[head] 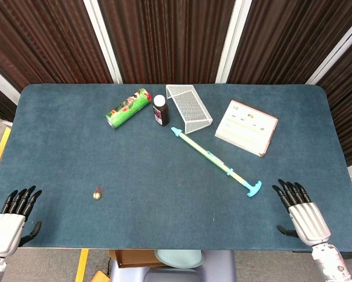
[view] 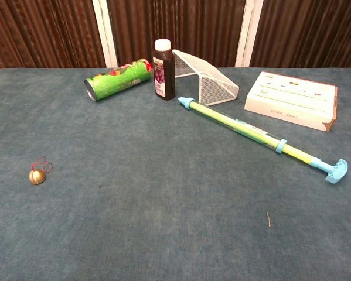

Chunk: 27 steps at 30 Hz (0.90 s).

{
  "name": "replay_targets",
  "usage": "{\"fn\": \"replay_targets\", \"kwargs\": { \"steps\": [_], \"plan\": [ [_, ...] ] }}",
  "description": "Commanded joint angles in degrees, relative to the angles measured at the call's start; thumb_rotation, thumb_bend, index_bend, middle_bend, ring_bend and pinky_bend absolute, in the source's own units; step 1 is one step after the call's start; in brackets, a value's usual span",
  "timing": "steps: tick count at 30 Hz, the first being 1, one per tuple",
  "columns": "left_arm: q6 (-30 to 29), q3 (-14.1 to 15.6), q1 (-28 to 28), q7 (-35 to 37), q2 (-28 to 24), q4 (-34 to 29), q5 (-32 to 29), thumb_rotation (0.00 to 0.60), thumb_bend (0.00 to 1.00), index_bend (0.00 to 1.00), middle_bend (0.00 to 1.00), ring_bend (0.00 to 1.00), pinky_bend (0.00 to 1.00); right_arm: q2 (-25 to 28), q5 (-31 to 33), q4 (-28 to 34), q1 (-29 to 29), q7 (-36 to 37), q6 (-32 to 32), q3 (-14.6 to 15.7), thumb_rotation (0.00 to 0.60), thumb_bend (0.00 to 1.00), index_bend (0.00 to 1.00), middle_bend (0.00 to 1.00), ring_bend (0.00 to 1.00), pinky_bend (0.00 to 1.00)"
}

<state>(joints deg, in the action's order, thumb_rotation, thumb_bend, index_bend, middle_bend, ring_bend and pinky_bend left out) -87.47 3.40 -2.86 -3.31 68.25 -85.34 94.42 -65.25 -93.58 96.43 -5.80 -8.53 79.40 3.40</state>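
Your left hand (head: 14,216) rests at the near left corner of the blue table (head: 164,158), its dark fingers (head: 22,200) stretched out and slightly apart, with nothing in it; only the head view shows it. Nearest to it lies a small gold bell (head: 97,194) with a red loop, alone on the cloth a little to its right and well apart from the fingers. Your right hand (head: 300,211) sits at the near right edge, fingers likewise extended and spread, holding nothing. Just to its left, close but not touching, lies the curved turquoise handle end of a long water squirter (head: 214,160), a yellow-green tube that runs diagonally from there up and left toward the far middle of the table. At its far tip stands a dark juice bottle (head: 160,110) with a white cap, upright. Left of the bottle a green canister (head: 128,108) lies on its side. Right of the bottle a white wire mesh rack (head: 189,107) rests tipped over. Further right, in the far right part of the table, a flat white box (head: 246,127) lies on its broad face.
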Motion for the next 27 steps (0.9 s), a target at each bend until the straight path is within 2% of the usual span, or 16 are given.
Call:
{"fn": "replay_targets", "kwargs": {
  "steps": [1, 6, 8, 9, 10, 11, 12, 13, 14, 15, 16, 20, 27],
  "plan": [
    [0.48, 0.25, -0.21, -0.28, 0.13, -0.11, 0.21, 0.6, 0.4, 0.0, 0.0, 0.0, 0.01, 0.21, -0.42, 0.04, 0.12, 0.38, 0.28, 0.21, 0.6, 0.18, 0.0, 0.0, 0.0, 0.0],
    [3.45, -0.02, -2.24, 0.7, 2.49, 0.61, 0.58, 0.6, 0.4, 0.0, 0.0, 0.0, 0.03, 0.69, -1.24, 0.09, 0.52, 1.41, 1.33, 0.5, 0.6, 0.18, 0.0, 0.0, 0.0, 0.0],
    [4.46, -1.04, -3.37, 1.06, 4.84, 1.84, 0.18, 0.6, 0.41, 0.02, 0.0, 0.0, 0.11, 0.71, -1.22, 0.02, 0.52, 1.51, 1.3, 0.5, 0.6, 0.18, 0.0, 0.0, 0.0, 0.0],
    [4.63, -2.0, -4.31, 1.23, 6.91, 3.4, 0.33, 0.6, 0.41, 0.04, 0.05, 0.05, 0.22, 0.69, -1.15, 0.02, 0.49, 1.56, 1.26, 0.44, 0.6, 0.18, 0.0, 0.0, 0.0, 0.0],
    [4.83, -2.67, -5.04, 1.42, 8.56, 4.85, 0.4, 0.6, 0.41, 0.1, 0.19, 0.19, 0.41, 0.63, -1.09, -0.01, 0.45, 1.54, 1.2, 0.39, 0.6, 0.18, 0.0, 0.0, 0.0, 0.0],
    [5.13, -3.23, -5.79, 1.56, 10.13, 6.37, 0.49, 0.6, 0.41, 0.14, 0.33, 0.33, 0.56, 0.56, -1.07, -0.02, 0.4, 1.5, 1.13, 0.35, 0.6, 0.18, 0.0, 0.0, 0.0, 0.0],
    [6.66, -3.64, -6.77, 1.98, 11.79, 7.78, -0.11, 0.6, 0.41, 0.2, 0.58, 0.57, 0.76, 0.45, -1.09, -0.01, 0.37, 1.44, 1.16, 0.28, 0.6, 0.18, 0.0, 0.0, 0.0, 0.0],
    [8.52, -3.58, -7.61, 2.78, 12.46, 8.0, -0.64, 0.6, 0.41, 0.26, 0.82, 0.8, 0.93, 0.35, -1.13, -0.03, 0.34, 1.35, 1.17, 0.24, 0.6, 0.18, 0.0, 0.0, 0.0, 0.0],
    [9.84, -3.77, -8.4, 3.48, 13.07, 8.18, -1.04, 0.6, 0.41, 0.28, 0.91, 0.89, 0.98, 0.26, -1.12, -0.08, 0.33, 1.27, 1.12, 0.24, 0.6, 0.18, 0.0, 0.0, 0.0, 0.0],
    [10.81, -4.34, -9.31, 4.0, 14.22, 8.87, -1.52, 0.6, 0.41, 0.31, 0.97, 0.96, 1.0, 0.15, -0.97, -0.12, 0.29, 1.17, 0.97, 0.2, 0.6, 0.18, 0.0, 0.0, 0.0, 0.0],
    [11.08, -4.77, -9.84, 3.79, 15.26, 9.76, -1.71, 0.6, 0.42, 0.35, 0.99, 0.98, 1.0, 0.06, -0.77, -0.17, 0.26, 1.04, 0.86, 0.11, 0.6, 0.18, 0.0, 0.0, 0.0, 0.0],
    [9.93, -6.38, -11.37, 2.58, 21.06, 15.57, -1.71, 0.6, 0.42, 0.46, 1.0, 1.0, 1.0, -0.21, 0.01, -0.3, 0.01, 0.56, 0.03, -0.06, 0.6, 0.18, 0.0, 0.0, 0.0, 0.0],
    [12.2, -7.25, -13.88, 2.45, 25.85, 21.38, -3.0, 0.6, 0.42, 0.47, 1.0, 1.0, 1.0, -0.42, 0.72, -0.39, -0.26, 0.5, -0.5, -0.39, 0.6, 0.18, 0.0, 0.0, 0.0, 0.0]
  ]
}}
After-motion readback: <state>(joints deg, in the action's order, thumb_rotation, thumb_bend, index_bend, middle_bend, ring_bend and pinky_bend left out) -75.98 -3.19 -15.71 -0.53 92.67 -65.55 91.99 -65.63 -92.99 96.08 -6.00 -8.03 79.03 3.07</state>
